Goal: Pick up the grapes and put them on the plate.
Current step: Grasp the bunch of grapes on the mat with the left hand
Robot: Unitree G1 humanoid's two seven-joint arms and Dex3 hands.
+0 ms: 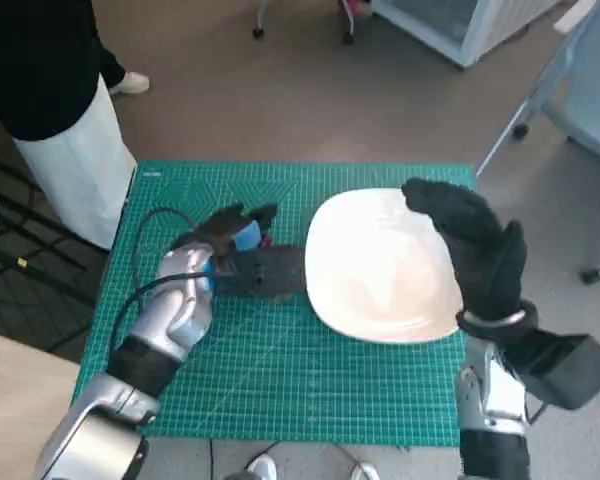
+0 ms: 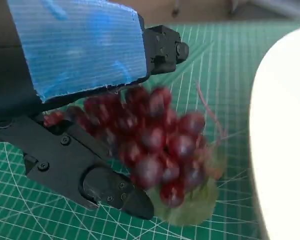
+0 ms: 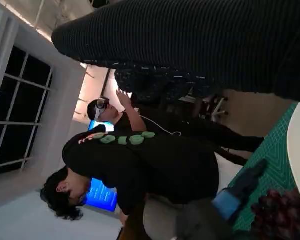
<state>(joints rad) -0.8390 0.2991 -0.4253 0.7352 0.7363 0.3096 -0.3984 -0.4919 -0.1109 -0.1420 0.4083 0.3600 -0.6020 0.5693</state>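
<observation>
1. Dark-red bunch of plastic grapes with a green leaf (image 2: 157, 150) sits on the green gridded cutting mat (image 1: 280, 380), just left of the white rounded-square plate (image 1: 380, 265) and not yet on it.
2. Your left hand, black with blue tape over its back (image 1: 242, 250), is over the bunch. In the left wrist view its black fingers (image 2: 85, 170) lie on either side of the grapes and touch them. I can't tell if that is a firm grip or if the bunch is off the mat.
3. Close around the body of the bunch, not the thin stem or leaf. The bunch looks lumpy and will likely slip if you only catch an edge.
4. Lift straight up until the bunch clears the plate rim, then carry it right. The near edge of the plate is close, so it's a short move.
5. Your right hand, in the black knitted glove (image 1: 470, 250), hovers over the plate's right rim with fingers loosely apart, holding nothing. Keep it clear of the drop spot.
6. Count: one grape bunch, one plate, one mat, two hands. The right wrist view shows two people, and the head view shows one standing at the mat's far-left corner.
</observation>
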